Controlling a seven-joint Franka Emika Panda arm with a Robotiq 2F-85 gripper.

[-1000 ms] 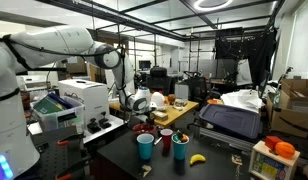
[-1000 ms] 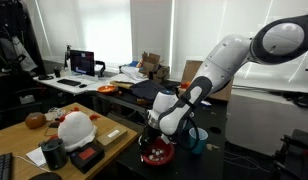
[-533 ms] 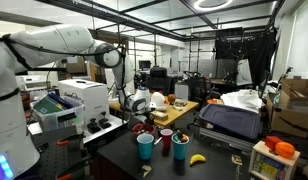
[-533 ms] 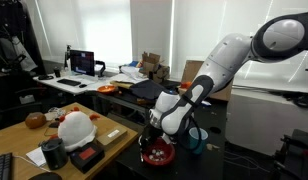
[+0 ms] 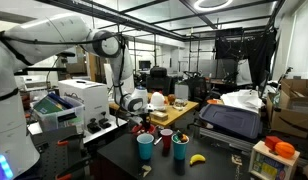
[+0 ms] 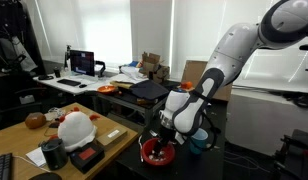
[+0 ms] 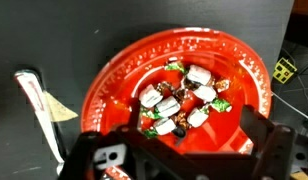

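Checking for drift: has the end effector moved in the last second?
Yes. The end effector shifted right over the bowl in an exterior view.

White arm [image 6: 234, 48], glossy rounded shells with dark rings at the joints; black boxy gripper [image 7: 184, 150] bearing a small white marking.

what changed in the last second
The arm swung its elbow upward and the wrist shifted slightly over the red bowl. Nothing was taken or released: the tool stays open above the candies. The red bowl, cups and banana kept their places.
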